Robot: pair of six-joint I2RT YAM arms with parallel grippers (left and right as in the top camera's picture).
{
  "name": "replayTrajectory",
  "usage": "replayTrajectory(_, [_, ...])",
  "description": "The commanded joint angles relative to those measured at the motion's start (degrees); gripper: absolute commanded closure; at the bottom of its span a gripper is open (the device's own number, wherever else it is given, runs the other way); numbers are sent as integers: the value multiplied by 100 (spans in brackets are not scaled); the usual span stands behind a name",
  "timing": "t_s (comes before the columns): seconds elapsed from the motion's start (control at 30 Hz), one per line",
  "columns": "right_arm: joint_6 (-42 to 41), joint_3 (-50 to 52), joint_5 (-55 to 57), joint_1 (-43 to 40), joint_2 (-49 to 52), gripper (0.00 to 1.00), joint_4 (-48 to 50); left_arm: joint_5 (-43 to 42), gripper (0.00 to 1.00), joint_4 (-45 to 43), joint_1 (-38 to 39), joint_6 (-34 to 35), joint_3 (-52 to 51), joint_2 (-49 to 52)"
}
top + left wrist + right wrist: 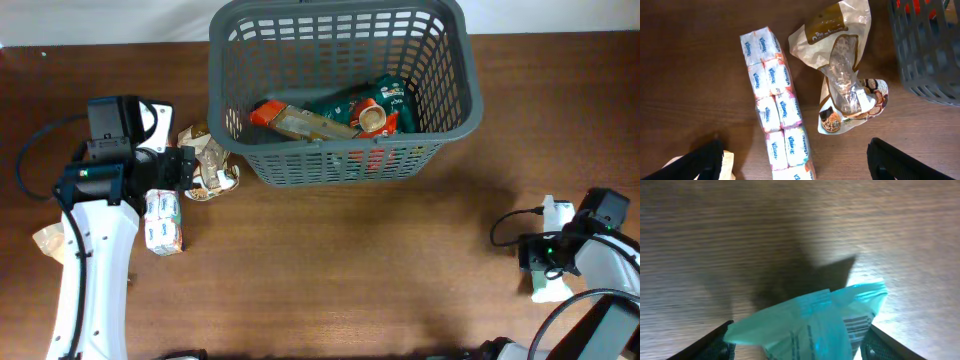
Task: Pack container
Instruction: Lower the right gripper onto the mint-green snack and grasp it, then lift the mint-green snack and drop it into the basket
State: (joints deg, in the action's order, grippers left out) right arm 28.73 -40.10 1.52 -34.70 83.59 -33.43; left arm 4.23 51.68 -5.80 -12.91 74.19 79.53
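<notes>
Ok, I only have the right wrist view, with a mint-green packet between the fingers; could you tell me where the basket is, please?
Observer: The grey basket stands at the far middle of the table, well away from the right gripper at the near right.
Operator: Thank you. Is anything in it already?
Observer: Yes, a tan packet with an orange end and a green snack bag lie on its base.
Operator: And what is happening on the left, please?
Observer: The left gripper hangs open above a Kleenex tissue multipack lying on the table.
</notes>
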Motion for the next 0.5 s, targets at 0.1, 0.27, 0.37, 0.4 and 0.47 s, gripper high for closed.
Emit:
replayTrajectory(0.1, [-570, 111, 367, -378, 42, 32, 111, -103, 14, 28, -26, -92, -13, 31])
replayTrajectory(0.27, [-568, 111, 348, -472, 42, 57, 140, -103, 14, 26, -26, -92, -13, 31])
replayTrajectory(0.37, [-568, 111, 348, -472, 42, 96, 162, -103, 14, 24, -26, -94, -13, 31])
replayTrajectory(0.4, [-568, 111, 348, -472, 42, 96, 177, -103, 14, 22, -26, -92, -13, 31])
replayTrajectory(0.47, [-566, 111, 348, -470, 42, 96, 238, -103, 14, 22, -26, -92, -13, 31])
